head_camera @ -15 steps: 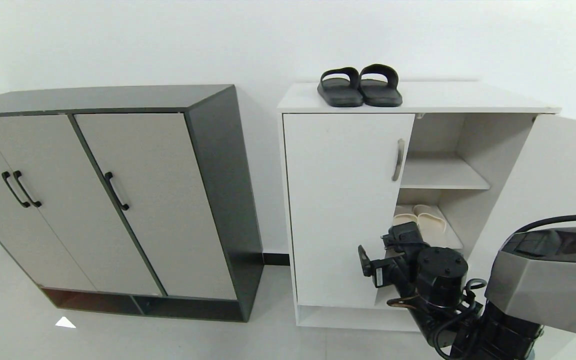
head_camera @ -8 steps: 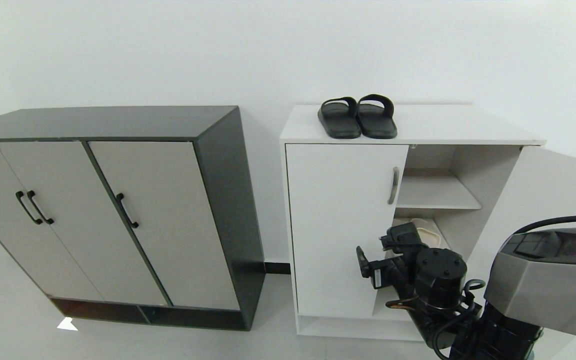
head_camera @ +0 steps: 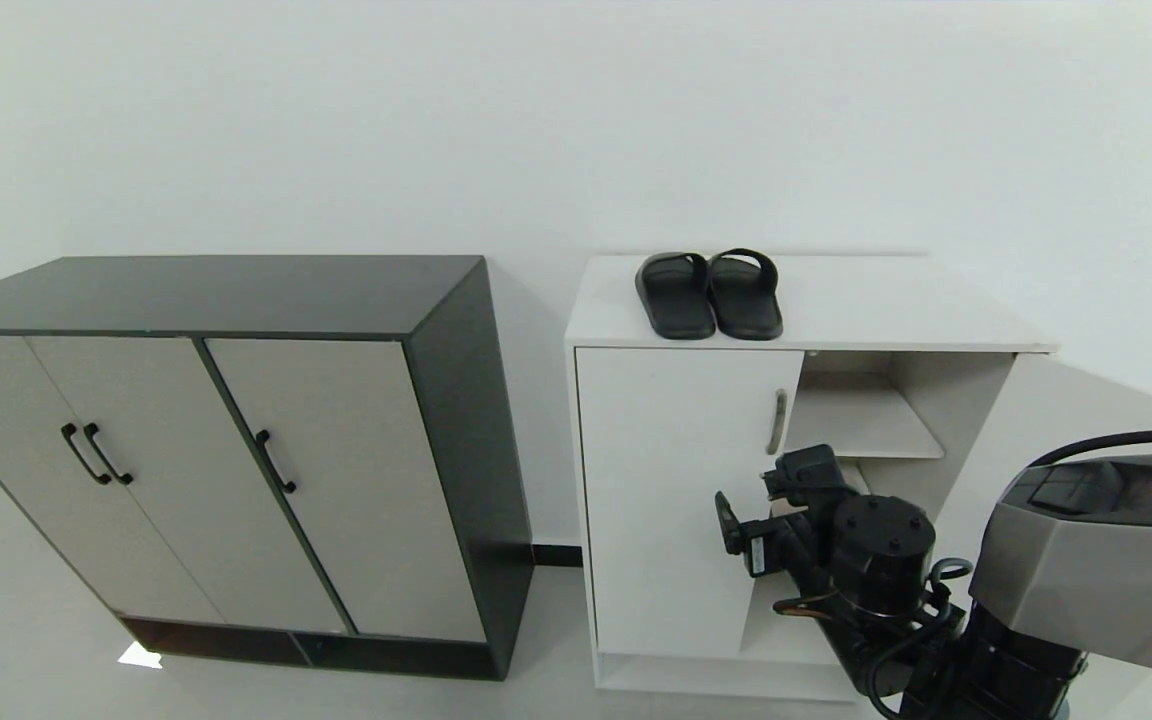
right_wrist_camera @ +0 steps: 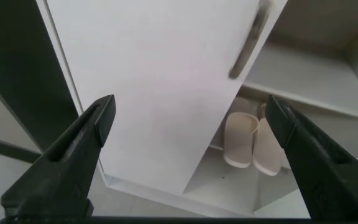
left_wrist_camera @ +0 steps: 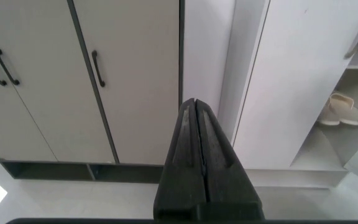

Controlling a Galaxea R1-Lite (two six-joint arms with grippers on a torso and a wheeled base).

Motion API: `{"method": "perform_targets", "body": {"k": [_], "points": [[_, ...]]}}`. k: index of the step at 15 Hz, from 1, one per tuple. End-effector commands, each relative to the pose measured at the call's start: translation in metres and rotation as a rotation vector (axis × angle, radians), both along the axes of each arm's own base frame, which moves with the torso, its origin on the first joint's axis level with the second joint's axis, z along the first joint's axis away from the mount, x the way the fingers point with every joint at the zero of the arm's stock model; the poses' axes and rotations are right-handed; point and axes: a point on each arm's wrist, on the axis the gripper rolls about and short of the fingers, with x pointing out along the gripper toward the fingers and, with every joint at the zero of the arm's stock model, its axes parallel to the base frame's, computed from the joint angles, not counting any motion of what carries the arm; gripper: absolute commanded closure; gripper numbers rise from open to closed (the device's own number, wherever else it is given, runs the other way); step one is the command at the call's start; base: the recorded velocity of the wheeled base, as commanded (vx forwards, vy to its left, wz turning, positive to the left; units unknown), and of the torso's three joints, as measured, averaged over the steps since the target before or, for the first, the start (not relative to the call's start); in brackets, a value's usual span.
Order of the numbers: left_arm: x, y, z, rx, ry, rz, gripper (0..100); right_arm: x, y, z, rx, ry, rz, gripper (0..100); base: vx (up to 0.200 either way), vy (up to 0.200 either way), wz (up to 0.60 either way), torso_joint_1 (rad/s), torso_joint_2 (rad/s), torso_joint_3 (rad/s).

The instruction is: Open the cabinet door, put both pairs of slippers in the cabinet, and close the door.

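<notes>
The head camera has shifted since a second ago: both cabinets sit lower in its picture, with more wall above, yet nothing itself has moved. The white cabinet [head_camera: 686, 500] stands at 3 o'clock of the dark cabinet [head_camera: 236, 450], its right door [head_camera: 1086, 420] swung open. The black slippers [head_camera: 708, 294] lie side by side on its top, toward the 9 o'clock end. The beige slippers [right_wrist_camera: 253, 140] rest on the lower shelf inside. The right gripper [right_wrist_camera: 190, 109] is spread wide and holds nothing, facing the closed door; the left gripper [left_wrist_camera: 196, 106] is pressed together, empty.
</notes>
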Motion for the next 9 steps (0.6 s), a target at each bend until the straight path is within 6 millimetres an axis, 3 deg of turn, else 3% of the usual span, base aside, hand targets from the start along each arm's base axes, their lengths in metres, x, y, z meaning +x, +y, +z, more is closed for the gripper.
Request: {"method": "perform_targets", "body": {"k": [1, 9], "points": [[0.0000, 0.0000, 0.0000, 0.000, 0.000, 0.001, 100, 0.0001, 0.0003, 0.0002, 0.001, -0.001, 0.002, 0, 0.000, 0.000, 0.00, 0.212, -0.53, -0.315], [0.0000, 0.0000, 0.0000, 0.000, 0.000, 0.001, 100, 0.0043, -0.0004, -0.0002, -0.026, -0.018, 0.018, 0, 0.000, 0.000, 0.00, 0.250, -0.57, -0.326]]}}
